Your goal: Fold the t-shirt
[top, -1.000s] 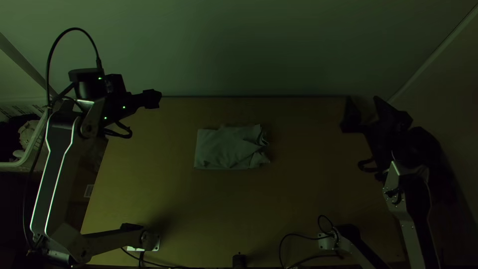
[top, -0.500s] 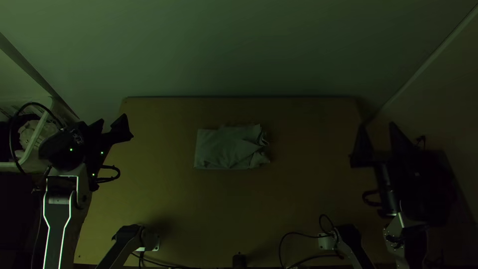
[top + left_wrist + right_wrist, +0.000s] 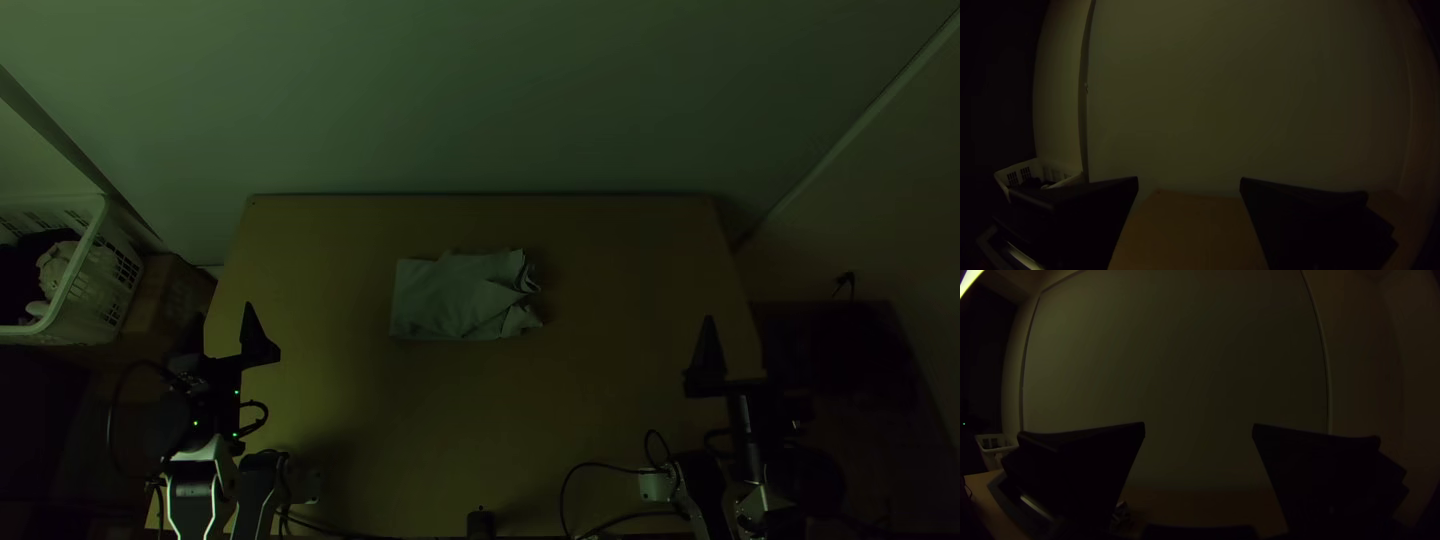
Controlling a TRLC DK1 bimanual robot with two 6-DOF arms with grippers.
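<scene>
Lying wrinkled on the wooden table (image 3: 590, 400), a roughly rectangular t-shirt (image 3: 455, 298).

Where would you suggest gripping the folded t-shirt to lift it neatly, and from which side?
Probably the short edge nearer the left gripper, coming in low from that side: the t-shirt looks fairly straight and flat there, while its opposite end is ruffled, with loose folds that might pull open.
</scene>
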